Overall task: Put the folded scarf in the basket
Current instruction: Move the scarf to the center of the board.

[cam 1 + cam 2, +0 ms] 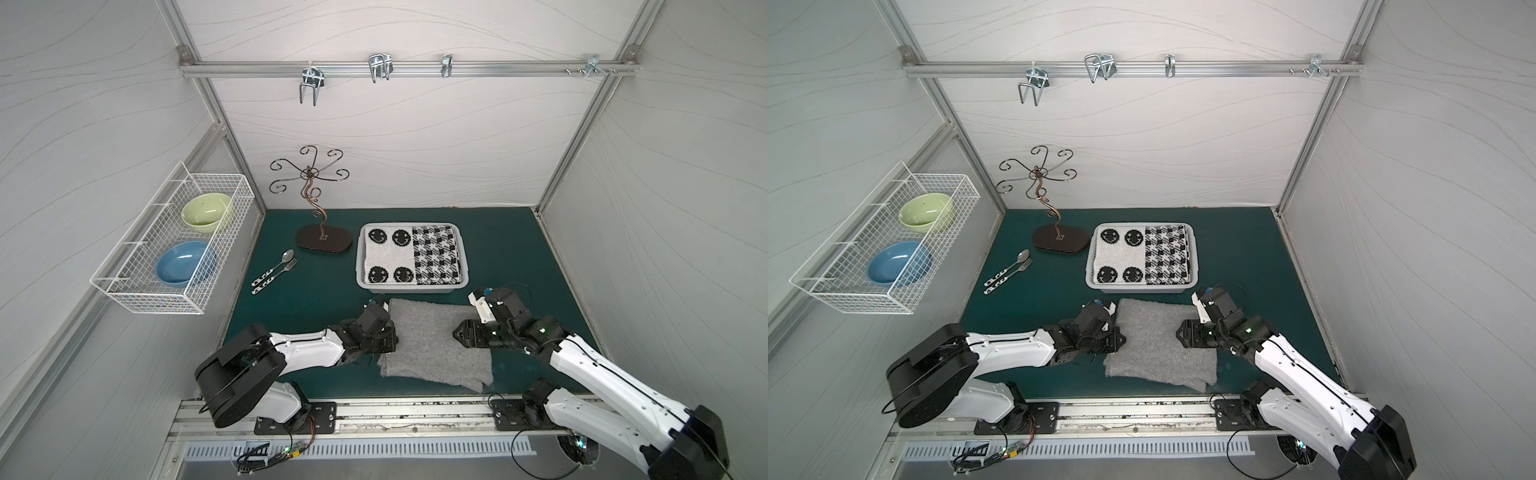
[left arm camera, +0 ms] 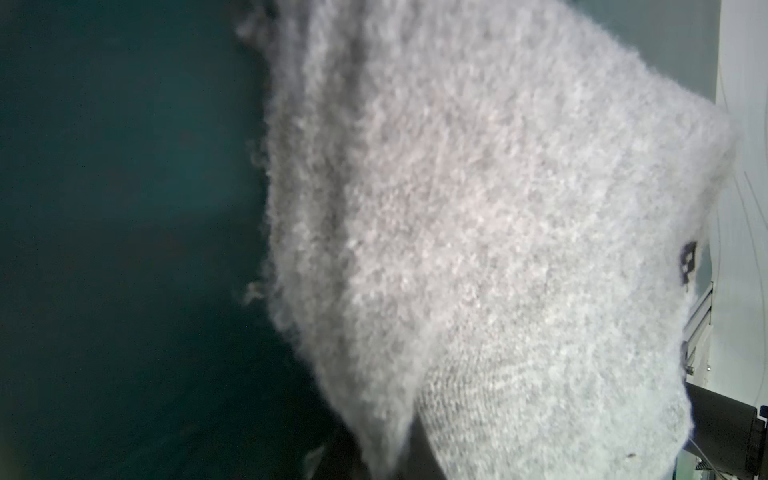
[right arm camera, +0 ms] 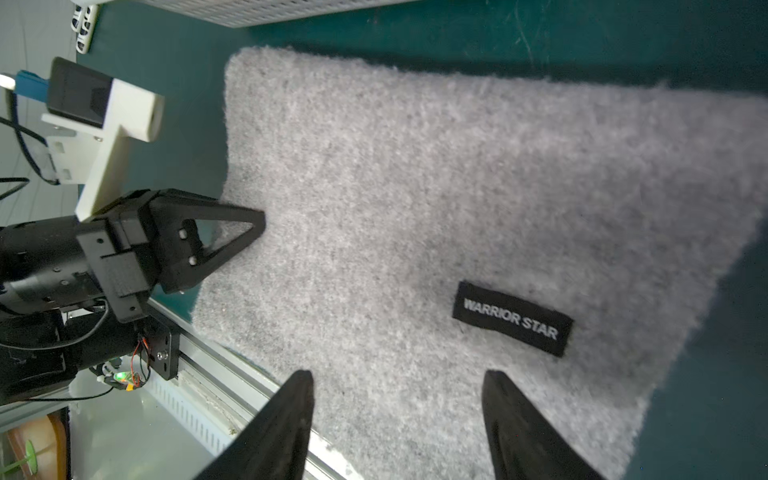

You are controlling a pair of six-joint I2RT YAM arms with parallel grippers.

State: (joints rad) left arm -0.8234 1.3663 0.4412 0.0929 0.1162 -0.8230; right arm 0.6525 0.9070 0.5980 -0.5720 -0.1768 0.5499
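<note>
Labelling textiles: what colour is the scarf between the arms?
Plain grey scarf, clearest in right wrist view.

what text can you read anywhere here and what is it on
"WARRIOR STAR": white letters on the black label sewn on the grey scarf.
Mark on the stand base: too small to read.
Dark patch in the left wrist view: too blurred to read.

- Both top views look down from high above my near edge, sharing the whole table (image 1: 291, 311).
- My left wrist camera sits close against the grey scarf (image 2: 478, 228).
- My right wrist camera faces left across the same scarf.
</note>
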